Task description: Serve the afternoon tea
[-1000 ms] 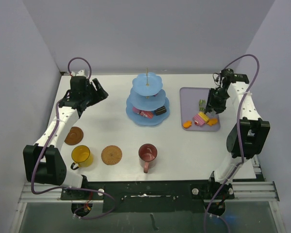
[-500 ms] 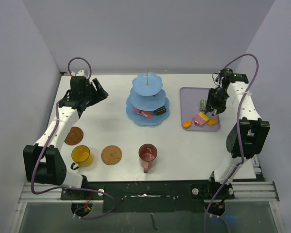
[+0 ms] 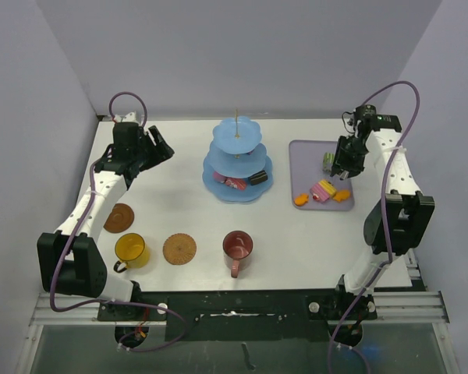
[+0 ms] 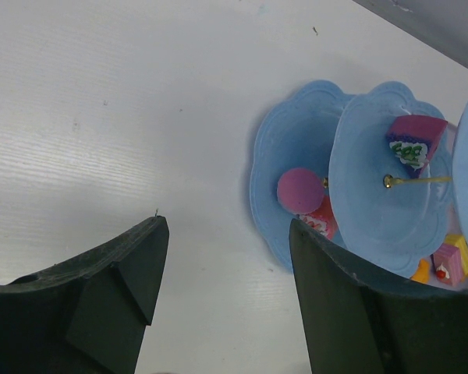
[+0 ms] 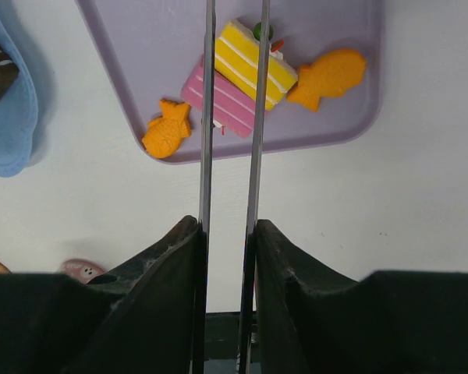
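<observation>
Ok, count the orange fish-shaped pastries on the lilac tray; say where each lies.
2. One fish at the tray's near-left corner, the other fish near-right, layered cakes between. Its far part is partly hidden.

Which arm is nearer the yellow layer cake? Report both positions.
Right. The right gripper, holding tongs, hangs just behind the yellow layer cake, over the tray; the left gripper sits far across the table, beyond the stand.

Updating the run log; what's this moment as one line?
left hand: open, empty | right hand: shut on tongs, over tray | yellow cake, pink cake: on tray
</observation>
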Robot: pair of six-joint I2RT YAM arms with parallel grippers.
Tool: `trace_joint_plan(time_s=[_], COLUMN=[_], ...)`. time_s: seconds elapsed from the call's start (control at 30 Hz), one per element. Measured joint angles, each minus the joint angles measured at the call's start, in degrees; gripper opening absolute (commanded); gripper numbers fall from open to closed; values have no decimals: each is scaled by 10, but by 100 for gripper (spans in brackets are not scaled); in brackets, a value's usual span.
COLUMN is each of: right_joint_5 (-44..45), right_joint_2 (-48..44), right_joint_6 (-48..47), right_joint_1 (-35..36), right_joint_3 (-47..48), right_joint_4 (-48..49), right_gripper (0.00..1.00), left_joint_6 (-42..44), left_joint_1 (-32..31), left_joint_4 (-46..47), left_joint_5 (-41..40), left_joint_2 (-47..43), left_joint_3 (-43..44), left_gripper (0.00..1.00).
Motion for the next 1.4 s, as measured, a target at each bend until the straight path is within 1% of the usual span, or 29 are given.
trace_joint_plan(time_s=[0.23, 0.47, 0.63, 0.87, 1.07, 1.4], right_joint_5=[-22, -78, -123, -162, -179, -197], right_joint_2=[-37, -96, -126, -161, -200, -202], right_joint_6=[21, 49, 67, 99, 126, 141], right_joint_1=[0, 13, 48, 114, 141, 193], right_joint_3=[8, 8, 8, -4, -23, -25], right_joint_4=[2, -2, -15, -30, -45, -56], right_gripper=[22, 22, 22, 22, 22, 22], left_joint_6=[0, -1, -2, -4, -4, -4], left_joint_1=[0, 0, 0, 0, 0, -3], left_joint_4=[0, 0, 0, 0, 0, 0], left_joint_5=[0, 0, 0, 0, 0, 0], left_joint_2=[0, 4, 5, 5, 5, 5], left_joint_3=[0, 0, 0, 0, 0, 0], left_gripper=[62, 62, 62, 62, 62, 62])
